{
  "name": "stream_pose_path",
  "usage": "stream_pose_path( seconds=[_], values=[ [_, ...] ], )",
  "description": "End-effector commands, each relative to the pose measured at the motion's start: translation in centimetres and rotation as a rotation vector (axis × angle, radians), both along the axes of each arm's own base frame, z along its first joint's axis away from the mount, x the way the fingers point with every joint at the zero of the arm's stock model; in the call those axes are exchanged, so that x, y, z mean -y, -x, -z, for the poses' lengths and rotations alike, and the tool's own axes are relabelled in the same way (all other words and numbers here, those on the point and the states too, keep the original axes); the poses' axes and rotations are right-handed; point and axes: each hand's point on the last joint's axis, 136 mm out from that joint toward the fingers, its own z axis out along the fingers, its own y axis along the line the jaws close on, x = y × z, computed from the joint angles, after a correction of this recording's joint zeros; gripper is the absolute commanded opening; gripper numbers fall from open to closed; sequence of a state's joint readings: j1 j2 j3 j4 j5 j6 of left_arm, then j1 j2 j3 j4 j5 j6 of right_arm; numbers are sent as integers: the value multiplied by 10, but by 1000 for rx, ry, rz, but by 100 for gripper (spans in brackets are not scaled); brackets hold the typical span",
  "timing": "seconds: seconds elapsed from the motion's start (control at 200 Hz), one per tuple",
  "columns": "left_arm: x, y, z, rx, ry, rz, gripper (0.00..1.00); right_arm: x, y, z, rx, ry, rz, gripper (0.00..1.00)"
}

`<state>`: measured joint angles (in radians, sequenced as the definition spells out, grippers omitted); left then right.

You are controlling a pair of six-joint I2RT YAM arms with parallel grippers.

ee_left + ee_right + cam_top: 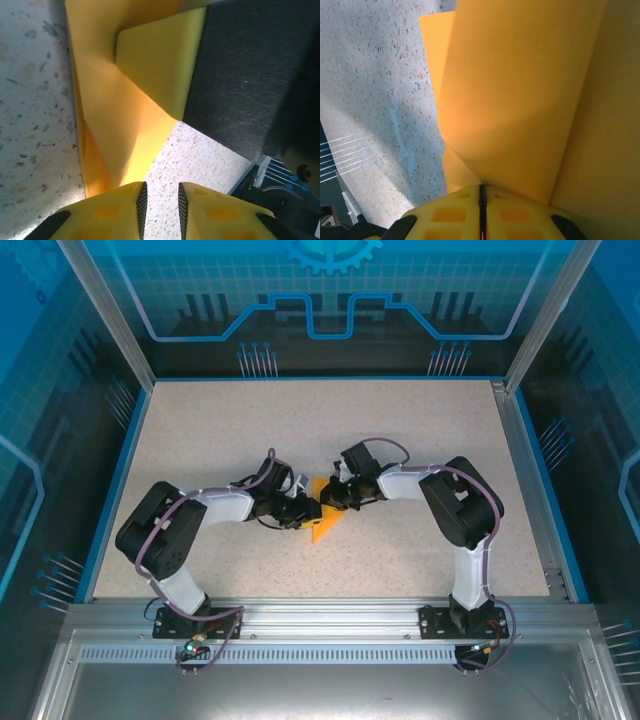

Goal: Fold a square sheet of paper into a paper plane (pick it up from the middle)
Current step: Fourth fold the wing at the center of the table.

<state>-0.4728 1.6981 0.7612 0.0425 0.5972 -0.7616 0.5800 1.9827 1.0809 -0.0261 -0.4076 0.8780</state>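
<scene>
Orange-yellow thin paper, the square sheet of paper (324, 524), lies about midway between the left and right edges of the speckled beige counter (420, 430), somewhat closer to the near edge than the far one. Both arms meet over it. It is no longer a flat square. From above it reads as a small creased shape with a point aimed at the near edge, and the wrist views show slanted flaps raised off the counter along fold lines.

I judge the folding to be under way but far from done. Some folds are in, yet nothing resembles a narrow dart with a centre crease. The remaining folds, the flattening of the creases and the shaping of the wings all look to be left.

The right gripper (481, 192) is clenched, its yellow pads pressed together with no gap. The paper rises straight out of the seam between them, so it is grasping the sheet at a folded edge.

The left gripper (160, 195) stands slightly apart, with a narrow slot between its ribbed pads through which bare counter shows. Nothing sits in that slot. The paper runs down just beside the outer face of one finger, and I cannot tell whether it touches it.
</scene>
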Motion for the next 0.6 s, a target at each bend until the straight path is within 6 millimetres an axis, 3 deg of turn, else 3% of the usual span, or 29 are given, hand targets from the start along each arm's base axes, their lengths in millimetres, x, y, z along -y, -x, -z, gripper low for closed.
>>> stream_pose_path(
  seconds=[0.0, 0.22, 0.595],
  values=[
    [5, 1, 1, -23, 32, 18, 26, 34, 23, 51, -107, 183, 30, 10],
    [-2, 10, 11, -38, -9, 33, 27, 34, 22, 51, -110, 185, 29, 10],
    [8, 2, -30, 41, 66, 54, 30, 35, 23, 51, -111, 188, 31, 10]
  ],
)
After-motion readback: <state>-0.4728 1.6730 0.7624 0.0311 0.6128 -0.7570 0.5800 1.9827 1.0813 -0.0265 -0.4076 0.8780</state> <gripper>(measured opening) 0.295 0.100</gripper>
